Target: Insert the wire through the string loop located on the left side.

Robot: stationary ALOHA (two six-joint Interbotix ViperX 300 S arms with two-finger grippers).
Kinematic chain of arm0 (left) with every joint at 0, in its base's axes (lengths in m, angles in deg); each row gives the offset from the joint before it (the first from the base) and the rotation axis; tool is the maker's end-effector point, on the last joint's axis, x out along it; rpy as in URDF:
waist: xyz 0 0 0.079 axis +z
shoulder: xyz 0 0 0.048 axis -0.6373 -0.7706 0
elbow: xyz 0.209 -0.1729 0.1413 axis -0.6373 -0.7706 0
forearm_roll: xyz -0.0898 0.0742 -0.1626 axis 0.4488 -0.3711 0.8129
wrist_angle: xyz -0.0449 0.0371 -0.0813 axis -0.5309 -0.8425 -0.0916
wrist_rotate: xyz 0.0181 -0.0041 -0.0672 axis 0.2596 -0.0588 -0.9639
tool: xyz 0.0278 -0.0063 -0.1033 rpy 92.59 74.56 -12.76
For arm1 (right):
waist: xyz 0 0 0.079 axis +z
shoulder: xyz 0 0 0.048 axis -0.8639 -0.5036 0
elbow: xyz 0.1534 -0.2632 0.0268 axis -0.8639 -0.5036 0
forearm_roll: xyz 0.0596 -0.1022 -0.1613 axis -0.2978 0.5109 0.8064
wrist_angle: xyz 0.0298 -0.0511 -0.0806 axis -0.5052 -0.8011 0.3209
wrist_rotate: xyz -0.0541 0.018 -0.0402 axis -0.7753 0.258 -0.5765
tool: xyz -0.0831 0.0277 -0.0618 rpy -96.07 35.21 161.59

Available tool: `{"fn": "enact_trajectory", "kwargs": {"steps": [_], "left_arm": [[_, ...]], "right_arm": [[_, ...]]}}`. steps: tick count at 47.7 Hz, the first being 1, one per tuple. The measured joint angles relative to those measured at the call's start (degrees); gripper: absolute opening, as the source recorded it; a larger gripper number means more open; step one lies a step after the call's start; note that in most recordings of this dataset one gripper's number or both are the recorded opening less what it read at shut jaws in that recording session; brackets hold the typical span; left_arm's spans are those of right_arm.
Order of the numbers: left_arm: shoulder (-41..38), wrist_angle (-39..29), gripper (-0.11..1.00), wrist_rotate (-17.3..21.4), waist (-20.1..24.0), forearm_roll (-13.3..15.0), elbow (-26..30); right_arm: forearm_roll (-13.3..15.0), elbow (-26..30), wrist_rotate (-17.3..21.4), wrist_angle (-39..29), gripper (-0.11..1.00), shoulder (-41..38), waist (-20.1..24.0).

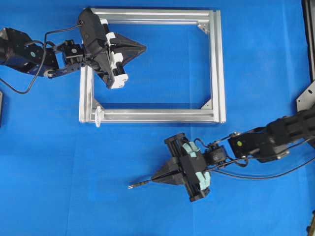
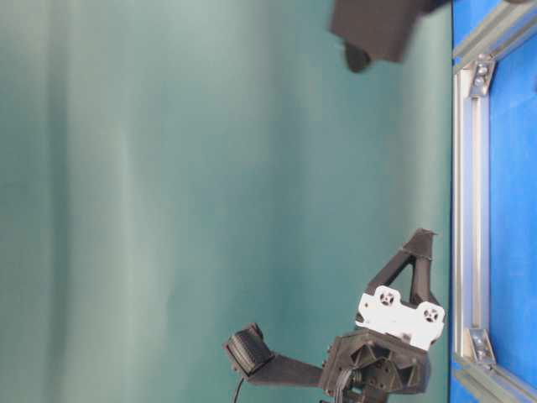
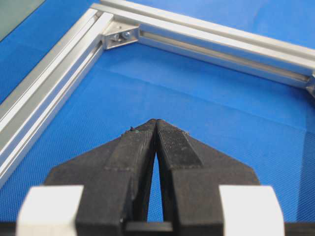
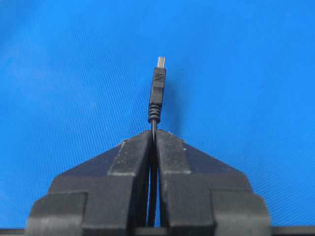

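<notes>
Already the right gripper [image 1: 156,178] has its fingers pinched shut on the wire [image 1: 138,184], low in the centre of the overhead view on the blue counter [image 1: 49,162], with the plug poking out toward the left. The left gripper [image 1: 140,47] hovers inside the aluminium frame [image 1: 219,64] at the upper left, its fingers closed on nothing.

Judging by its thinness, the wire is light and limp, so it would droop if held far back; the grip just behind the stiff plug looks right for steering the tip. The string loop [image 1: 98,117], a tiny white thing at the frame's lower left corner, is probably flimsy and will give way if nudged.

From the right wrist camera the plug [image 4: 157,93] shows clearly, dark with a pale tip, straight ahead of the closed fingers [image 4: 133,152]; the overhead view shows only a short stub. Only the overhead view takes in both loop and wire, well apart. The left wrist view shows just closed fingers [image 3: 170,145] and frame, no loop.
</notes>
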Motion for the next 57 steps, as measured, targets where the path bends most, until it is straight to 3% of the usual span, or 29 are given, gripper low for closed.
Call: {"fn": "enact_trajectory", "kwargs": {"steps": [19, 57], "left_arm": [[-0.09, 0.00, 0.00, 0.00, 0.00, 0.00, 0.00], [0.00, 0.00, 0.00, 0.00, 0.00, 0.00, 0.00]], "right_arm": [[0.00, -0.70, -1.49, -9.93, 0.00, 11.78, -0.26], [0.00, -0.70, -1.58, -10.81, 0.00, 12.30, -0.44]]}}
